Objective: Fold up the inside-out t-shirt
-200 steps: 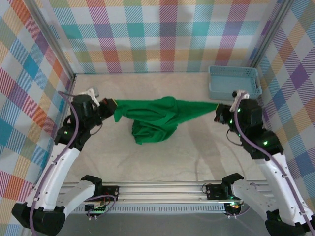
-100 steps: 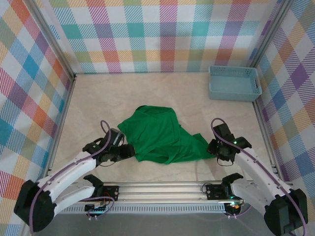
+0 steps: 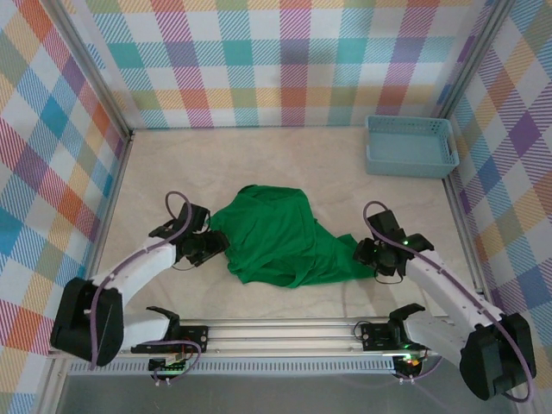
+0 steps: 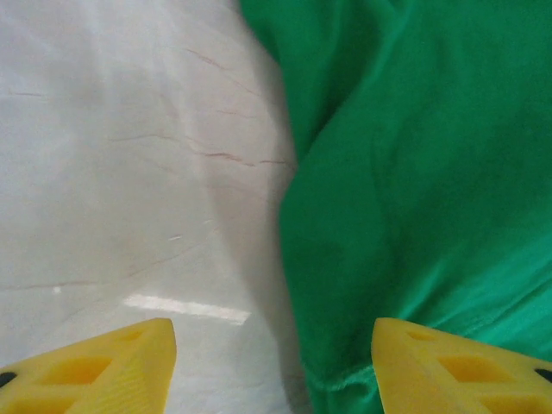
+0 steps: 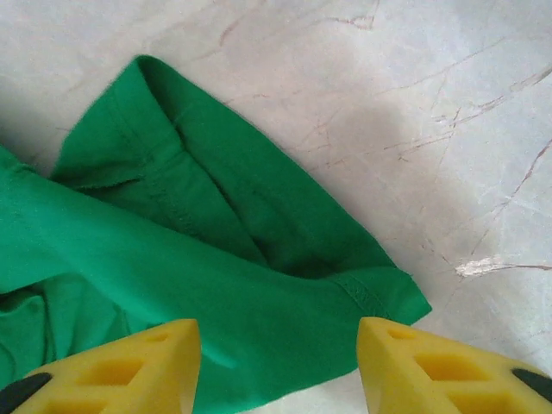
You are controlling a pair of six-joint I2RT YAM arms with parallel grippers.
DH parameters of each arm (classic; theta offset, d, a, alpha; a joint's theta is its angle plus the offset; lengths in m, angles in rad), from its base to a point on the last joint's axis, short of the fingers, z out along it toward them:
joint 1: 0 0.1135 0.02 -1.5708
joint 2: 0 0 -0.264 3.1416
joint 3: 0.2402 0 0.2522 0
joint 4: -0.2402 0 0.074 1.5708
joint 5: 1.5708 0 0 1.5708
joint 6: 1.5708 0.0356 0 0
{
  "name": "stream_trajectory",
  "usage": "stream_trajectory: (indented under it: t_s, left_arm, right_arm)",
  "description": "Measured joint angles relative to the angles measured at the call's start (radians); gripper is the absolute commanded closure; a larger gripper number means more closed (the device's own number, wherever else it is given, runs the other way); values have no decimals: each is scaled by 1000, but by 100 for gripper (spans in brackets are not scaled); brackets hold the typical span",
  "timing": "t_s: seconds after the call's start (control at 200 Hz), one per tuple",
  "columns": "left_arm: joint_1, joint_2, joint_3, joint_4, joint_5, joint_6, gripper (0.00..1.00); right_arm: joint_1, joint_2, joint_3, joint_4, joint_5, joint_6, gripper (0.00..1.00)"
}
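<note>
Inside-out t-shirt is laid crumpled by the near edge of the table, unheld. Jaws of left gripper and right gripper stand apart at its sides. Flattening is judged in hand; hems are to be grasped next.

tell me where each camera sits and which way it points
Top external: above and behind the bases, looking down on the table, shirt and basket; left arm, right arm, left gripper and right gripper show.
Left wrist: on the left arm, looking down at the shirt's edge and bare table; its yellow fingers show, apart.
Right wrist: on the right arm, looking down at the shirt's hemmed end; its yellow fingers show, apart.
Shared: all three see the shirt on the table.
</note>
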State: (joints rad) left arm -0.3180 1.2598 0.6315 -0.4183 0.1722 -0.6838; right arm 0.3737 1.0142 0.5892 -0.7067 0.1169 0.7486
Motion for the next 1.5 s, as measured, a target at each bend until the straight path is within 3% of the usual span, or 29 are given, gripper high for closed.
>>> stream_trajectory:
  t_s: [0.305, 0.49, 0.64, 0.77, 0.865, 1.03, 1.18, 1.24, 1.5]
  left_arm:
    - [-18, 102, 30, 186, 97, -4, 40]
    - [-88, 142, 132, 145, 43, 64, 31]
    - [-133, 214, 229, 72, -27, 131, 31]
    - [-151, 294, 292, 23, -71, 182, 42]
    - [-164, 345, 316, 10, -88, 204, 56]
    - [-172, 362, 323, -2, -111, 209, 77]
    - [-169, 317, 323, -5, -134, 199, 93]
    - [-158, 272, 322, -6, -138, 201, 100]
    - [-96, 45, 360, -79, -168, 200, 100]
  right_arm:
    - [1, 118, -42, 97, -26, 4, 45]
    - [1, 155, -42, 130, -25, 4, 43]
    - [1, 175, -42, 142, -25, 5, 41]
    - [1, 196, -42, 148, -25, 7, 41]
    - [1, 208, -40, 151, -24, 8, 49]
    - [1, 216, -39, 161, -20, 18, 81]
    - [1, 201, -37, 155, 2, 18, 100]
    - [1, 175, -26, 136, 22, 11, 100]
    - [1, 30, 148, 51, 96, -76, 100]
